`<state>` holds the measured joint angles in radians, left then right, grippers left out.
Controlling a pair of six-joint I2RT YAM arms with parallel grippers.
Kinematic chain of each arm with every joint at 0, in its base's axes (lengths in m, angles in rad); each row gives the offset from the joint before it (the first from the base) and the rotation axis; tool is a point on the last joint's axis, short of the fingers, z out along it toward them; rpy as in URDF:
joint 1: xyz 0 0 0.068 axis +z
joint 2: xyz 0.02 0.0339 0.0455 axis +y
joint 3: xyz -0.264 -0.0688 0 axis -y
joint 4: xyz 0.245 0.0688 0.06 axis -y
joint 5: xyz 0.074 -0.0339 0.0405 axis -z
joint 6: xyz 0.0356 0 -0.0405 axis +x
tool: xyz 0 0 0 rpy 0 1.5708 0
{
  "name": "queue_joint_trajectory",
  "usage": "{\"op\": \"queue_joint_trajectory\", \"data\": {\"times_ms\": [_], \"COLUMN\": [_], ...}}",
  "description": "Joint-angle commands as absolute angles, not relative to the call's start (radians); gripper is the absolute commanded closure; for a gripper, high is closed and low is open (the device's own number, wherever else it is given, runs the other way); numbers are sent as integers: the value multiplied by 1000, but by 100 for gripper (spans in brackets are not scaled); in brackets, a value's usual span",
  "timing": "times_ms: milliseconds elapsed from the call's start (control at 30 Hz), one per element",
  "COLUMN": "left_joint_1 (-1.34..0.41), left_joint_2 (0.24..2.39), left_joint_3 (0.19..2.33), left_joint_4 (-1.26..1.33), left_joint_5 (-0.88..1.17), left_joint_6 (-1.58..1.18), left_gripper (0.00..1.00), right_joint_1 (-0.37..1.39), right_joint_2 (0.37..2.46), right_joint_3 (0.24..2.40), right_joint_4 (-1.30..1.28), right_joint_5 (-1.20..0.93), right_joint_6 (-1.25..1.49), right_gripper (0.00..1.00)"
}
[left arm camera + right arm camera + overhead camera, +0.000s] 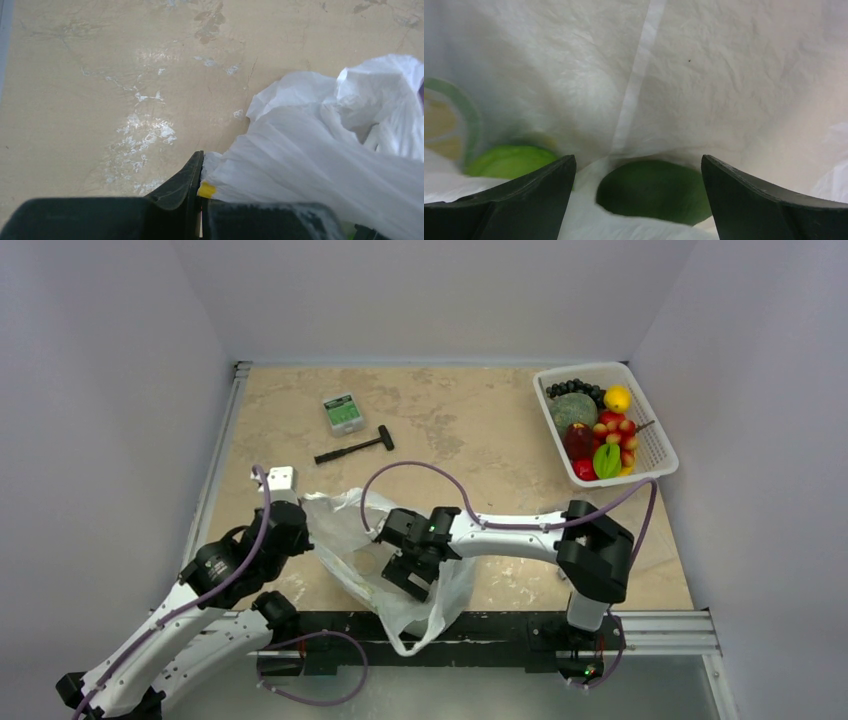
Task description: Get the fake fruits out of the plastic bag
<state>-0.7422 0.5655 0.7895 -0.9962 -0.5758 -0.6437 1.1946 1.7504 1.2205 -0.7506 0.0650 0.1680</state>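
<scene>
Near edge of table: plastic bag (385,560) lies crumpled between the two arms, its mouth turned toward the right one.
Left gripper (200,192): jaws closed on a pinch of the bag's edge — holding it up.
Right gripper (638,200): fingers spread wide inside the bag, gripping nothing.
Fruit in reach: dark green fruit (654,192) sits between the open fingers; a lighter green fruit (509,161) lies left, partly veiled by film.
Basket (655,455): far right, already full of fruit.
Doing it well: centre on the dark fruit, go low, close on fruit alone — no film caught.
</scene>
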Motion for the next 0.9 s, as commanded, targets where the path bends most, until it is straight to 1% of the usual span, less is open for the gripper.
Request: {"op": "queue_joint_trajectory", "data": {"times_ms": [0, 100, 167, 233, 333, 467, 567, 633, 700, 800, 867], "left_joint_1": [-747, -747, -746, -745, -742, -739, -734, -733, -733, -733, -733], "left_joint_2": [579, 588, 593, 608, 679, 784, 813, 805, 769, 667, 610], "left_joint_3": [817, 820, 819, 843, 972, 1170, 1288, 1337, 1327, 1156, 1011], "left_joint_4": [-974, -975, -962, -939, -938, -929, -931, -952, -975, -990, -979], "left_joint_5": [-582, -579, -585, -595, -604, -643, -679, -675, -660, -623, -593], "left_joint_6": [-647, -644, -633, -620, -599, -520, -459, -448, -472, -552, -616], "left_gripper": [100, 100, 100, 100, 100, 100, 100, 100, 100, 100, 100], "right_joint_1": [1223, 1228, 1226, 1222, 1183, 1083, 1005, 995, 995, 996, 1000], "right_joint_2": [1718, 1692, 1675, 1683, 1725, 1794, 1829, 1827, 1804, 1773, 1750], "right_joint_3": [1128, 1105, 1132, 1182, 1244, 1324, 1432, 1502, 1503, 1449, 1373], "right_joint_4": [-631, -559, -523, -497, -435, -370, -369, -388, -379, -350, -310], "right_joint_5": [19, 71, 102, 203, 331, 426, 415, 415, 376, 311, 256], "right_joint_6": [182, 206, 231, 252, 264, 271, 256, 235, 219, 229, 249], "right_gripper": [1, 1, 1, 1, 1, 1, 1, 1, 1, 1, 1]}}
